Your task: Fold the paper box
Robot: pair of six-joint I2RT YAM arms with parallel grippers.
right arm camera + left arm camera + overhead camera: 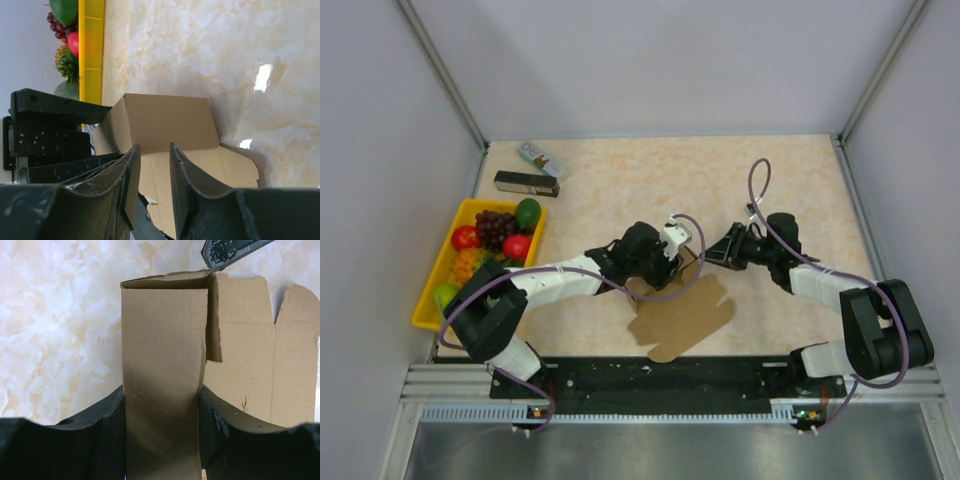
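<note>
The left arm reaches from its near-left base toward the middle of the table (620,190), its forearm low. The left gripper (665,262) is clenched on the paper box (685,318): in the wrist view both fingers (107,430) press the sides of an upright folded panel (162,355). The right arm bends in from the near right, and the right gripper (712,252) points left at the same raised part, its tip just beside the panel's far corner. Its jaws stand narrowly apart, and I cannot tell whether they pinch any cardboard.

The rest of the paper box lies flat near the middle of the table, flaps spread toward the near edge.

A yellow tray (430,290) sits at the left edge, well apart from the box. It holds dark grapes (495,225), a green fruit (528,212) and red fruits (516,247). A slim black box (527,183) and a small white packet (541,158) lie at the far left. Nothing lies between the arms and the cardboard.
</note>
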